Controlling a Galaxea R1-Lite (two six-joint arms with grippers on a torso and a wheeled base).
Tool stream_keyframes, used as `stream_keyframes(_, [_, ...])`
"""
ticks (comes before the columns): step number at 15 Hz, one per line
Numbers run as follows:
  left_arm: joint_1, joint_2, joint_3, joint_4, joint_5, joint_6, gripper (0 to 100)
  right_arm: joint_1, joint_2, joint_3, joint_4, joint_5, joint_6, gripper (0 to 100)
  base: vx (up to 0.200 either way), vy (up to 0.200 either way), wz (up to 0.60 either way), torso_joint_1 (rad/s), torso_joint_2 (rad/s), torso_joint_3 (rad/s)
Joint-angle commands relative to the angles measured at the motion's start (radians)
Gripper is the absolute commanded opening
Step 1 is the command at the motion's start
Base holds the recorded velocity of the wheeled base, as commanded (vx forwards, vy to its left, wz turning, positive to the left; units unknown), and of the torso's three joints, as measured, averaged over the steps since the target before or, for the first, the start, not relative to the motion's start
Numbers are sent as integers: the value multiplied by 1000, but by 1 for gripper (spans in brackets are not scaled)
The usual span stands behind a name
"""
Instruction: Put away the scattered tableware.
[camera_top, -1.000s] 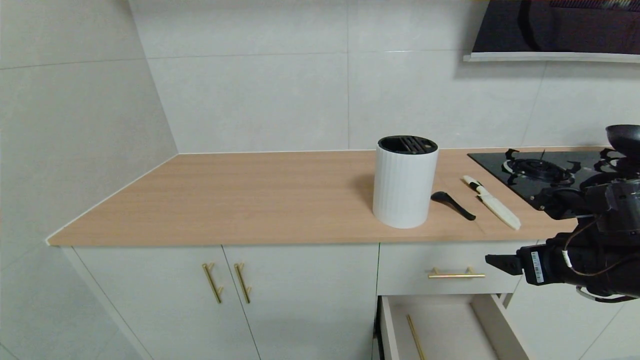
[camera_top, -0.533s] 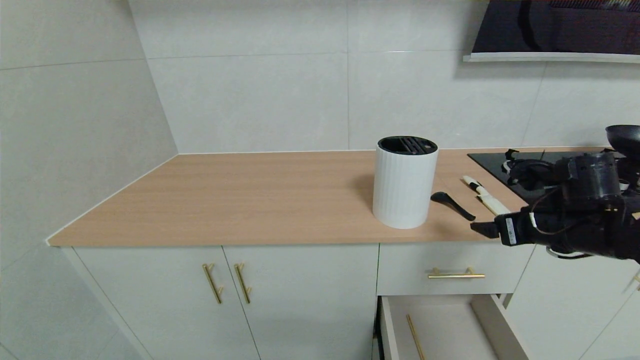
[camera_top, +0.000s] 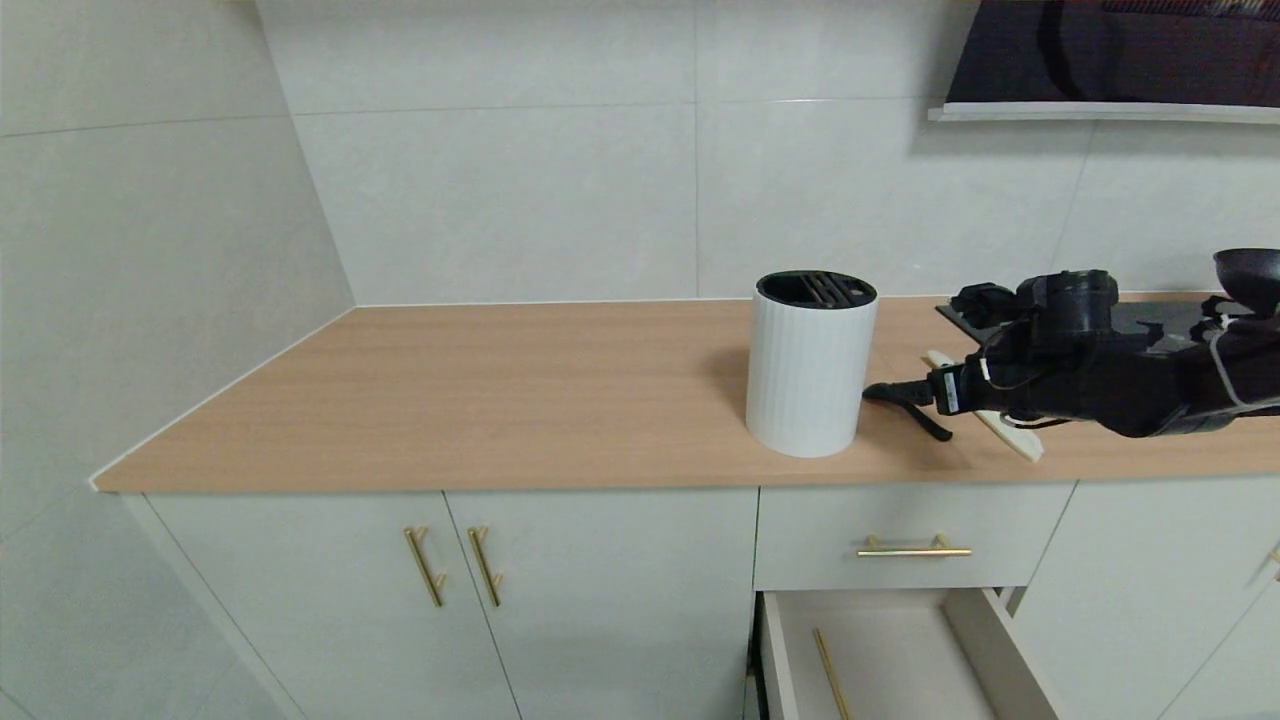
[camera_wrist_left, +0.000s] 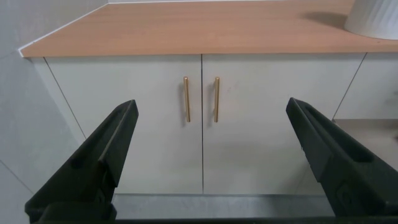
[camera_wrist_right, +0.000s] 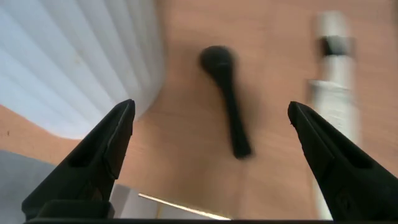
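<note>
A white ribbed holder (camera_top: 810, 365) with a black slotted top stands on the wooden counter (camera_top: 500, 390). Just right of it lie a black spoon (camera_top: 932, 430) and a cream-handled knife (camera_top: 1020, 443). My right gripper (camera_top: 900, 390) hovers low over the spoon, open, with nothing between its fingers. The right wrist view has the spoon (camera_wrist_right: 227, 102) between the spread fingers of the right gripper (camera_wrist_right: 210, 109), the holder (camera_wrist_right: 81, 62) on one side and the knife (camera_wrist_right: 336, 93) on the other. My left gripper (camera_wrist_left: 211, 106) is open, down in front of the cabinet doors.
A black cooktop (camera_top: 1165, 318) with a dark pot (camera_top: 1245, 268) sits at the counter's right end. A lower drawer (camera_top: 880, 650) stands pulled out under the shut drawer with the gold handle (camera_top: 912, 549). The cabinet doors (camera_wrist_left: 200, 99) have gold handles. Tiled walls close the back and left.
My right arm has moved level from in front of the drawers to over the counter, ending above the spoon. The tableware has not moved.
</note>
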Motion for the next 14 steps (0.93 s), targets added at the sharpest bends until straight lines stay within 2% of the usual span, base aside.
stream_keyframes(1, [0,0,0,0,1,0,100,-24,72,-21,-4,43,-5,100,0,0,0,0,0,0])
stream_keyframes(5, [0,0,0,0,1,0,100,-41,87,-23,-7,110,-6,100,0,0,0,0,0,0])
stream_keyframes(9, [0,0,0,0,1,0,100,-61,165,-59,-74,110,-8,100,0,0,0,0,0,0])
stream_keyframes(14, [0,0,0,0,1,0,100,-64,230,-99,-77,104,-9,100,0,0,0,0,0,0])
